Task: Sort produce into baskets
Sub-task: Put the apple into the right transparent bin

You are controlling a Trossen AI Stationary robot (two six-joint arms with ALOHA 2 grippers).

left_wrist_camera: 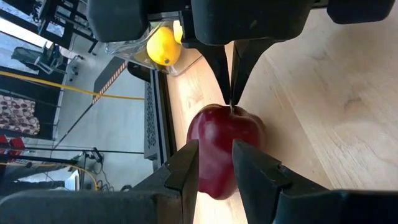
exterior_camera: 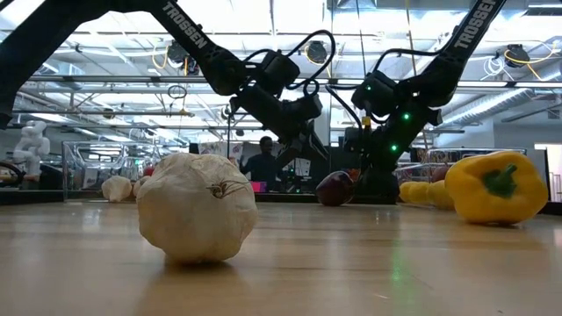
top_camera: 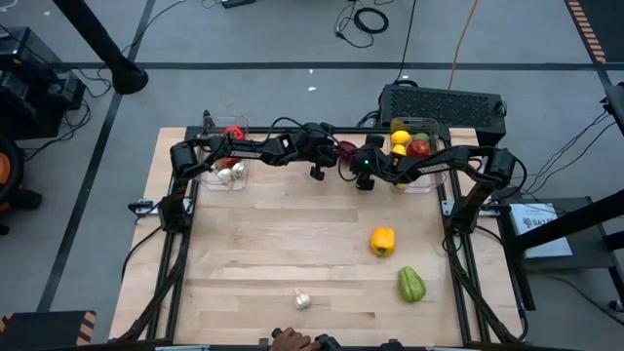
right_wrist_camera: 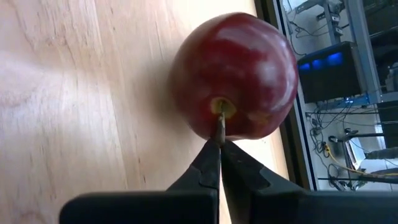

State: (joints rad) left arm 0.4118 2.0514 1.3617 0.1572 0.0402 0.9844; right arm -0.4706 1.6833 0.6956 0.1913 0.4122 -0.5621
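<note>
A dark red apple [top_camera: 347,150] lies on its side on the table near the far edge, between the two clear bins. My right gripper [right_wrist_camera: 219,146] comes at it from the right and is shut on its stem. My left gripper [left_wrist_camera: 216,165] comes from the left. It is open a little, its fingertips standing at the apple's end opposite the stem [left_wrist_camera: 214,180]. The left bin [top_camera: 226,156] holds garlic and red pieces. The right bin [top_camera: 414,151] holds lemons and a red piece. The apple also shows in the low view [exterior_camera: 335,187]. My right gripper pinches the apple's stem [right_wrist_camera: 220,124] between its two fingertips, only at their free ends. The fingers come slanting down from the table's right side and lie along the stem. The apple rests on its side on the table. My left gripper: I cannot tell whether its fingertips touch the apple.
A yellow pepper [top_camera: 382,241], a green pepper [top_camera: 410,284] and a garlic bulb [top_camera: 303,300] lie on the near half of the table. A black box with cables [top_camera: 444,102] stands behind the right bin. A person's hand [top_camera: 288,341] shows at the near edge.
</note>
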